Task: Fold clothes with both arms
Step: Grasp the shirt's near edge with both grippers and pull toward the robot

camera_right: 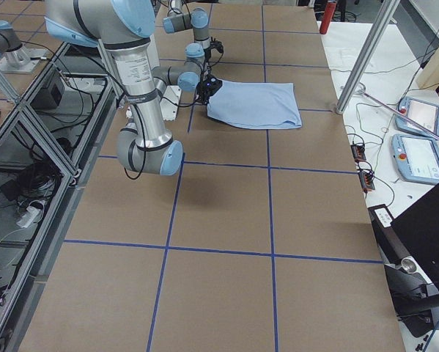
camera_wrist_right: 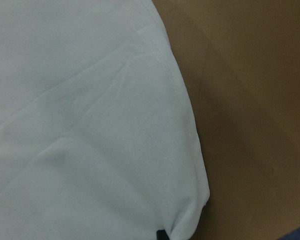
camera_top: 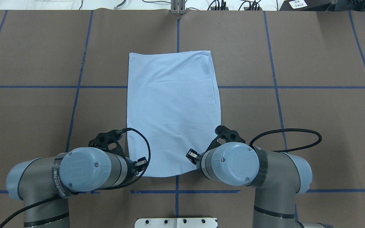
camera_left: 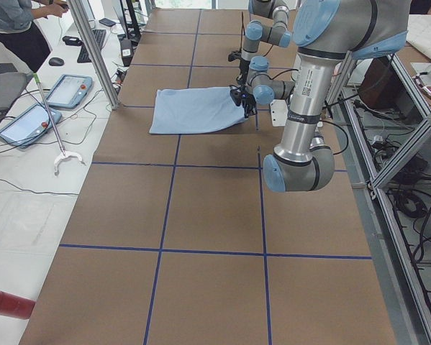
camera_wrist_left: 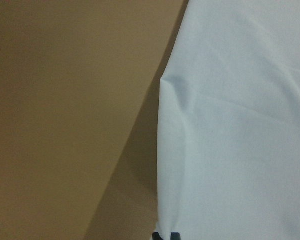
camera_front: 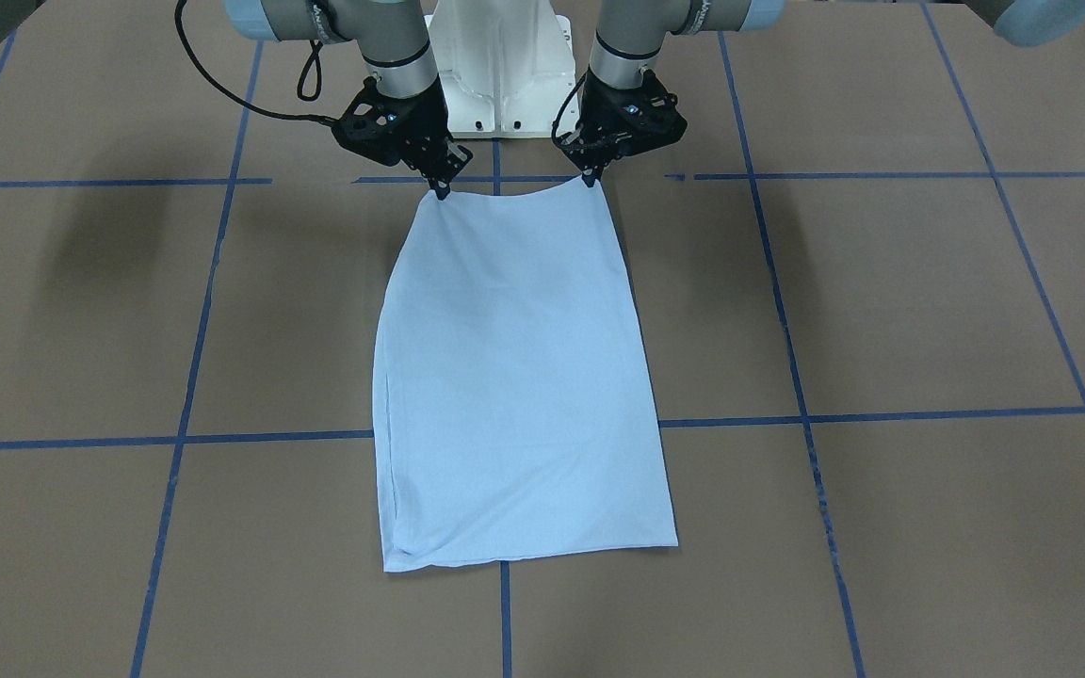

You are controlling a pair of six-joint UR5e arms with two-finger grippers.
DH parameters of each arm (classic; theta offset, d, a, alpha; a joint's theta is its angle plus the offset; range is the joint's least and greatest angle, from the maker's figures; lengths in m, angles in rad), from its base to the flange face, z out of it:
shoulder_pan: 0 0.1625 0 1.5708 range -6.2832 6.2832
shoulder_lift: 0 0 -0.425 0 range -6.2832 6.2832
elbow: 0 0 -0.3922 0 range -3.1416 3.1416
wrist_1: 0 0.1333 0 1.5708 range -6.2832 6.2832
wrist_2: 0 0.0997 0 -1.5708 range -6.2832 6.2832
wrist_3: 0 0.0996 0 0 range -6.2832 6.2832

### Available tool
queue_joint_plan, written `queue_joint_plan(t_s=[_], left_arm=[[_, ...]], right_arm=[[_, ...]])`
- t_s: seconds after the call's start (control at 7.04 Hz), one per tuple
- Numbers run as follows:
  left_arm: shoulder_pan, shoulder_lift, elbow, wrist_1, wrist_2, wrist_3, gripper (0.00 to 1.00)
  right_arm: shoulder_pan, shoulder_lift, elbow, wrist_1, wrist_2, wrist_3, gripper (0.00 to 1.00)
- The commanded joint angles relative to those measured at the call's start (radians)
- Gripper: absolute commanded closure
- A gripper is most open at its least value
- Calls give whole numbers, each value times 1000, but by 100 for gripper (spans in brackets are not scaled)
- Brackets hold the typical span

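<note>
Blue-capped joints of the left arm (camera_top: 84, 169) and right arm (camera_top: 236, 163) loom nearest the overhead lens, at 7 and 5 o'clock of a light blue T-shirt (camera_top: 173, 110), folded into a long panel on the brown desk (camera_top: 312, 126) gridded with blue tape (camera_top: 296, 87). Each arm's jaws are pinched narrow on one near corner of the shirt, whose robot-side edge bows in a shallow curve between them. Toward 12 o'clock the cloth lies flat over a tape crossing, a few soft creases showing
</note>
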State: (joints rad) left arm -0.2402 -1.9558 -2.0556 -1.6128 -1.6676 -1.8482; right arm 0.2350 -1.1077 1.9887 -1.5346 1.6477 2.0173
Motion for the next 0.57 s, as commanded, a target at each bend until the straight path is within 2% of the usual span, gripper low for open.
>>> queue_joint_plan(t_s=[0.0,0.28,0.43], left_arm=[[83,44,-122,78,0,-16,100],[127,44,-233,187,-1,-46,100],[133,26,-216,186,-4,-45,100]], right_arm=[[-80,-44,100,-1,1,4,100],[-106,-53,114,1,4,5,100],[-108,-47,104,4,4,-2,100]])
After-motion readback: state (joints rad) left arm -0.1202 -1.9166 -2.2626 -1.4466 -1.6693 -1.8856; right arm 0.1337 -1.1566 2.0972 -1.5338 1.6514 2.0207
